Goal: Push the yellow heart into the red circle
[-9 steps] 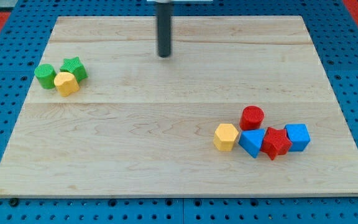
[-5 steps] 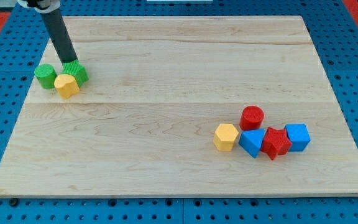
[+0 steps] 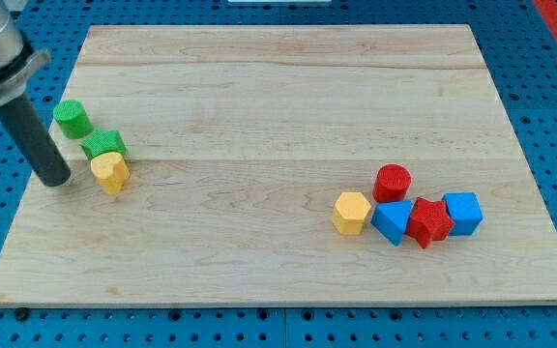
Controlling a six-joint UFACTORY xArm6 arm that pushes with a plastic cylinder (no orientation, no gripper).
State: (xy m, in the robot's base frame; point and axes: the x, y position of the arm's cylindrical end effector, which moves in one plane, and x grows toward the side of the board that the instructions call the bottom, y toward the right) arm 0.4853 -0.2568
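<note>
Camera view, left to right. The arm enters at the view's top-left corner: grey cuff up top, then the dark rod running down, leaning a bit toward the view's right as it drops. My tip [image 3: 55, 180] sits on the wooden surface [image 3: 278, 261] near its left edge. No claw on this rig, so nothing to call released or clenched; the rod is bare.

Just right of my tip, w/ a small gap: the yellow heart [image 3: 110, 172]. Tip is at about the same height in the view as the heart, on its left side, not clearly touching it. Right above the heart and touching it: a green block [image 3: 103, 145], shape unclear, maybe a star. Further up and left, apart from those two: a green cylinder [image 3: 72, 118], which lies just right of the rod's mid-shaft.

Middle of the surface holds no blocks.

Well across, lower right: a tight cluster. First a yellow hexagon block [image 3: 352, 213], then the red circle [image 3: 392, 182] up and right of it. Below the circle a blue block [image 3: 392, 221], angular, exact shape unclear, touching the hexagon's right side. Next a red star [image 3: 429, 221], pressed vs. the blue one. Last, a blue cube-like block [image 3: 463, 213] at the cluster's right end.

Heart and red circle are well apart.
</note>
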